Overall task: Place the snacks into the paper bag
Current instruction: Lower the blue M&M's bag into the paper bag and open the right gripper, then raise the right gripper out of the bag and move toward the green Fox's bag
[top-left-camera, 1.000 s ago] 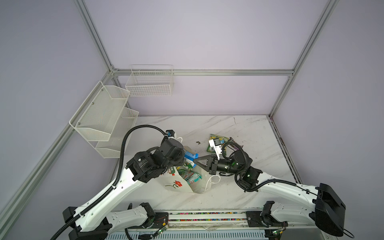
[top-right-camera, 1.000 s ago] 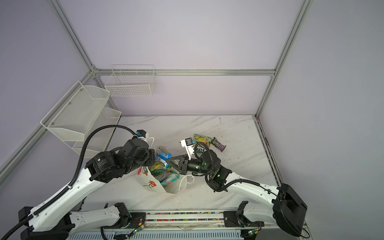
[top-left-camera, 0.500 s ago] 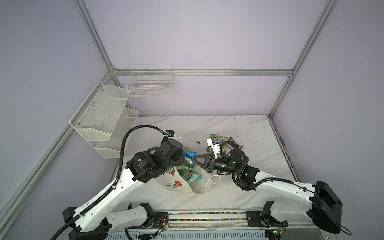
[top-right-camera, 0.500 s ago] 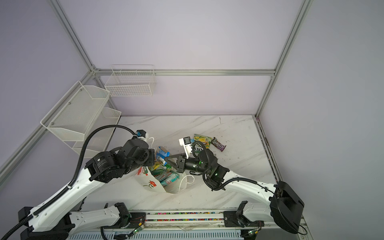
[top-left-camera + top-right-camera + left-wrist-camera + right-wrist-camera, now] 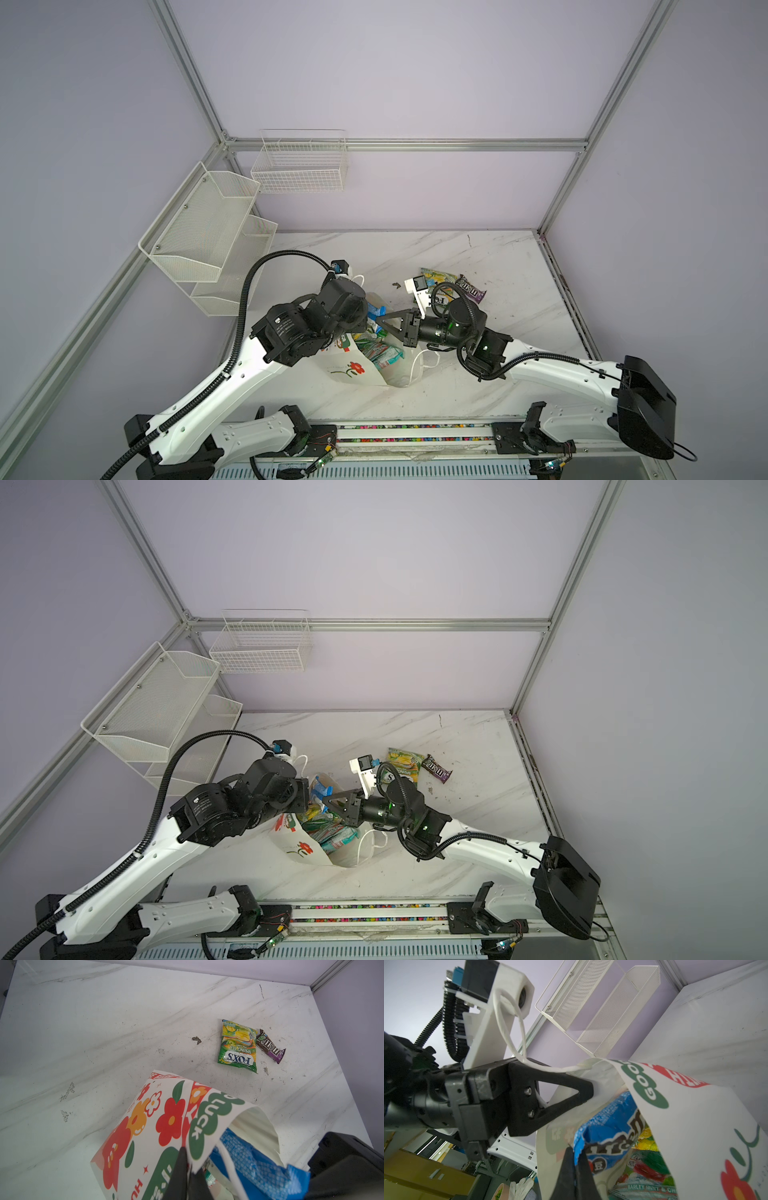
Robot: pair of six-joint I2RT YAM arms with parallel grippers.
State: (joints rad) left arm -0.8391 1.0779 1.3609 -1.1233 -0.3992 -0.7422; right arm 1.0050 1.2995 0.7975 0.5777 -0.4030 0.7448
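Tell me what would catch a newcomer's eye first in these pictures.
The flowered paper bag stands toward the table's front between the two arms, stuffed with bright snack packets, its rim pinched in the left gripper's jaws. The right gripper reaches into the bag's mouth with the edge of a blue M&M's packet between its jaws. Behind the bag, a green Fox's Spring Tea packet and a brown M&M's packet lie side by side on the marble table.

Left end effector (image 5: 187,1158), right end effector (image 5: 575,1154): pinched.
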